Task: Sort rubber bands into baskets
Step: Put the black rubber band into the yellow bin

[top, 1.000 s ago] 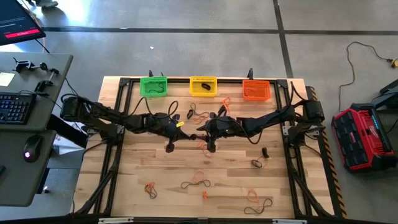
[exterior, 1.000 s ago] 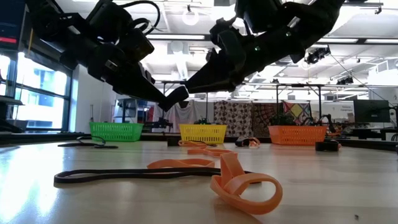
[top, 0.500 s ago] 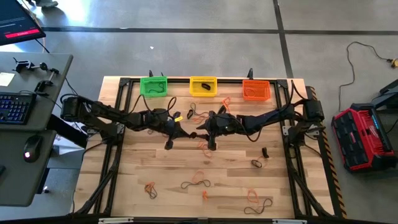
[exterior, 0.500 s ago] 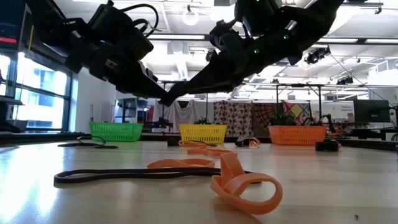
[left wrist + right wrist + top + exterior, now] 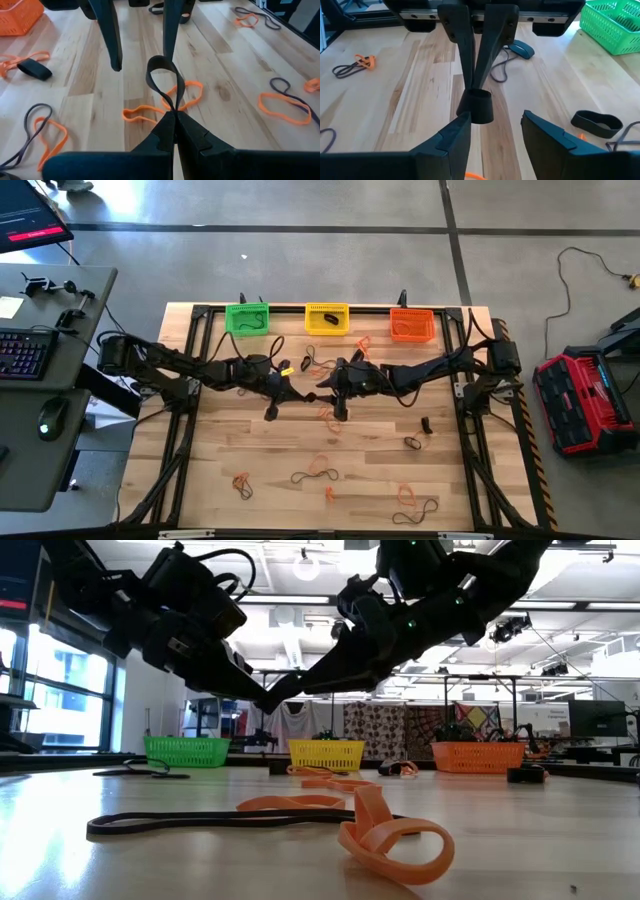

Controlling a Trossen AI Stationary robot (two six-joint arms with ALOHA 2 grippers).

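I am pinching a black rubber band (image 5: 161, 80) in my left gripper (image 5: 172, 122); its fingers are closed tight on the band's lower end, and the loop is standing up ahead of the tips. My right gripper (image 5: 492, 122) is facing it with fingers spread apart, one finger (image 5: 451, 137) just beside the dark loop (image 5: 476, 105), the other clear of it. Both grippers are meeting above the middle of the table (image 5: 220, 450), raised off the wood.

Clock directions below are read from the high view, centred on the meeting point.

- At 12 o'clock, on the far edge: yellow basket (image 5: 326, 318) with a dark band inside.
- At 11 o'clock: green basket (image 5: 247, 318), also holding something dark.
- At 2 o'clock: orange basket (image 5: 411, 325).
- At 6 o'clock, directly under my fingers: orange rubber bands (image 5: 186, 95) lying flat on the wood.
- At 4 o'clock: two small dark bands (image 5: 413, 442), near each other.
- At 5 to 7 o'clock, near edge: more orange and dark loops (image 5: 318, 468), scattered, some tangled in pairs.
- At 12 o'clock, between me and the yellow basket: a loose tangle of orange and dark bands (image 5: 318, 363).

Nothing is lying between the two grippers except the held band. Arm cables are trailing across the table at 9 and 3 o'clock.
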